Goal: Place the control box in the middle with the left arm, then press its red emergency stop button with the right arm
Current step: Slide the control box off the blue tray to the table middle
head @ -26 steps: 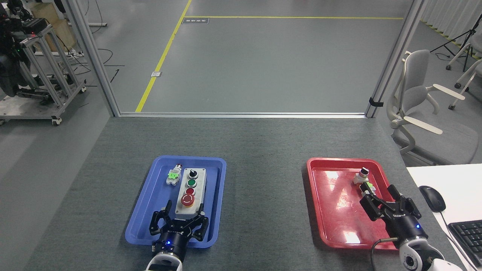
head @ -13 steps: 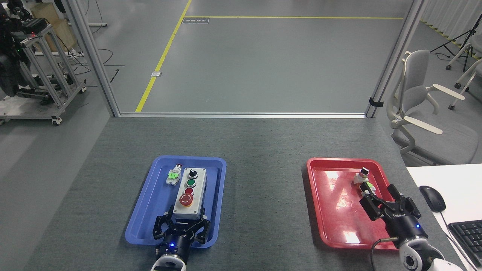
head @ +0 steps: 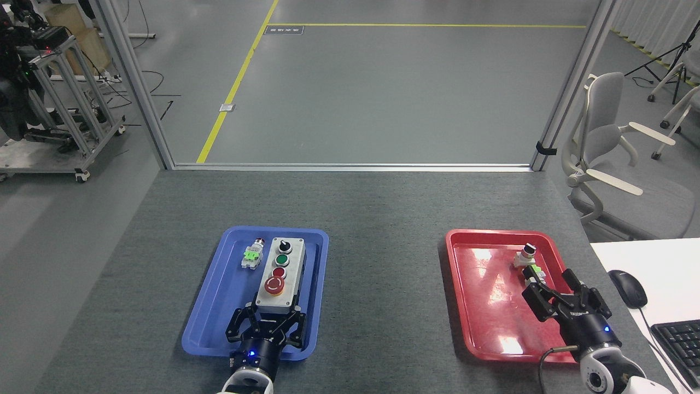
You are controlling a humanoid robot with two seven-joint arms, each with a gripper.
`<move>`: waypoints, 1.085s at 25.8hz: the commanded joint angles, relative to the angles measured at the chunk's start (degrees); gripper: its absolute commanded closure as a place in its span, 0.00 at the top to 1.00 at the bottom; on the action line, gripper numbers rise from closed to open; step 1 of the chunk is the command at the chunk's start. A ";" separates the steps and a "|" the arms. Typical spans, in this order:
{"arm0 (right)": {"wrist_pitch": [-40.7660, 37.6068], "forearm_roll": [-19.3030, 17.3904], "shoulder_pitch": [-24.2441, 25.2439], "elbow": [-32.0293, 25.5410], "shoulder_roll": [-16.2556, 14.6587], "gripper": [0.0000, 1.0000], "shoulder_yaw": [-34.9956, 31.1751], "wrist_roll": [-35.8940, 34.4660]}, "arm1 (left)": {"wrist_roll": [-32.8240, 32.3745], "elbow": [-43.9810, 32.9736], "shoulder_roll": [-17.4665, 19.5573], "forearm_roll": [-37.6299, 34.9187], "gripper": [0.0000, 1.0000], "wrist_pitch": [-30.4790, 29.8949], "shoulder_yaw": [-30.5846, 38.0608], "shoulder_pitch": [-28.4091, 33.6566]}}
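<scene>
The light-grey control box point(head: 280, 272) is over the blue tray point(head: 213, 312), its long side pointing away from me. Its top carries a black knob, a green button, a small red button and the domed red emergency stop button point(head: 274, 285) nearest me. My left gripper point(head: 268, 322) is shut on the box's near end, fingers on both sides. The box looks raised a little off the tray floor, with a shadow to its right. My right gripper point(head: 549, 294), with its black cable loop, stands open over the right side of the red tray point(head: 481, 312). The bare grey middle point(head: 383, 284) lies between the trays.
A small switch part with green tabs point(head: 251, 255) lies in the blue tray left of the box. Another small part point(head: 526, 256) sits in the red tray just beyond my right gripper. A white desk with mouse point(head: 628, 287) and keyboard point(head: 678, 342) borders the right.
My left gripper moved slightly right and closed on the box's near end. The box has since risen and shifted slightly right and away from me. The right arm stayed still.
</scene>
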 commanded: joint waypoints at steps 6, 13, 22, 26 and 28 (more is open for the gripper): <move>0.03 0.00 -0.06 -0.02 -0.09 0.99 -0.03 0.08 | -3.80 -7.46 -4.44 -0.60 0.08 1.88 -1.11 -0.41; 0.03 0.00 -0.06 -0.02 -0.09 0.99 -0.12 0.08 | -4.42 -5.09 -7.60 0.81 0.00 10.94 -15.70 -3.49; -0.05 0.00 -0.06 -0.02 -0.18 0.99 -0.03 0.08 | -4.77 -4.82 -7.60 13.99 0.00 25.00 -26.95 -3.84; 0.03 0.00 -0.06 -0.02 -0.26 0.99 -0.03 0.08 | -4.42 -4.56 -7.69 19.70 0.00 26.32 -30.02 -3.84; 0.03 0.00 -0.06 -0.02 -0.35 0.99 -0.03 0.08 | -3.98 -3.59 -7.69 20.93 0.00 26.84 -30.38 -3.93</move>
